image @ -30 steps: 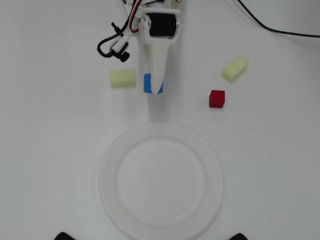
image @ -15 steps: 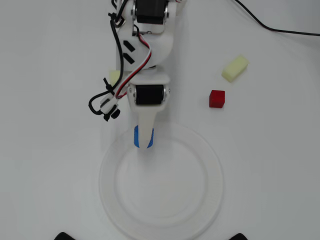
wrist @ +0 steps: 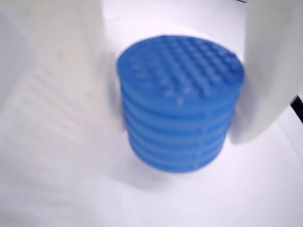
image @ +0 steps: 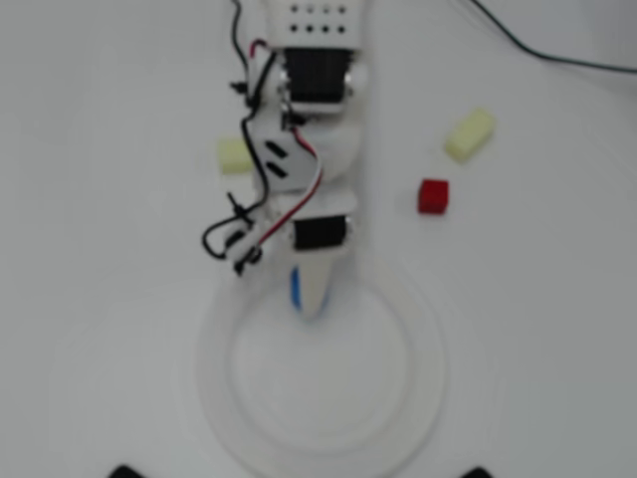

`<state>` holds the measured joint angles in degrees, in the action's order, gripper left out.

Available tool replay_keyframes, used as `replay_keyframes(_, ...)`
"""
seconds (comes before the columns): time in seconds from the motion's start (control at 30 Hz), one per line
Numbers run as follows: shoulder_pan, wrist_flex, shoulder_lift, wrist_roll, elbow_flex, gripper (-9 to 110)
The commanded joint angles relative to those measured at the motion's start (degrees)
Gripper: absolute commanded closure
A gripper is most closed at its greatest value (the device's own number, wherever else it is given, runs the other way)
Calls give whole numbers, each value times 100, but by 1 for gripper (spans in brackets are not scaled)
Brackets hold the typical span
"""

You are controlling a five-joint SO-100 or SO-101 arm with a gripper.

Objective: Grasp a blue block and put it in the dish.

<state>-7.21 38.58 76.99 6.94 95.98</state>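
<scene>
though the wrist view is blurred, the block (wrist: pixel 180 104) sits between the fingers (wrist: pixel 265 71) of the gripper (image: pixel 311 299), seemingly pinched on its ribbed sides, just over the near rim of the dish (image: pixel 418 398); it looks light, foamy, a little squashy and not slippery; holding the curved wall at mid-height suits it.

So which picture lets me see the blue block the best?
The wrist view. The blue block fills the picture there, so you see its round bumpy top and ridged side between the white fingers. In the overhead view only a thin blue sliver peeks out beside the gripper, over the dish.
</scene>
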Motion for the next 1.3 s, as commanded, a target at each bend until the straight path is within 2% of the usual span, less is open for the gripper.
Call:
replay_keyframes(0.0, -114, 97, 97, 44, -369, 96)
replay_keyframes(0.17, -97, 325, 97, -123, -527, 83)
replay_keyframes(0.33, -18, 1134, 202, -448, -1143, 73)
replay_keyframes(0.67, 26, 2742, 1863, -650, -1380, 68)
replay_keyframes(1.27, 237, 2232, 8323, -211, 4386, 68)
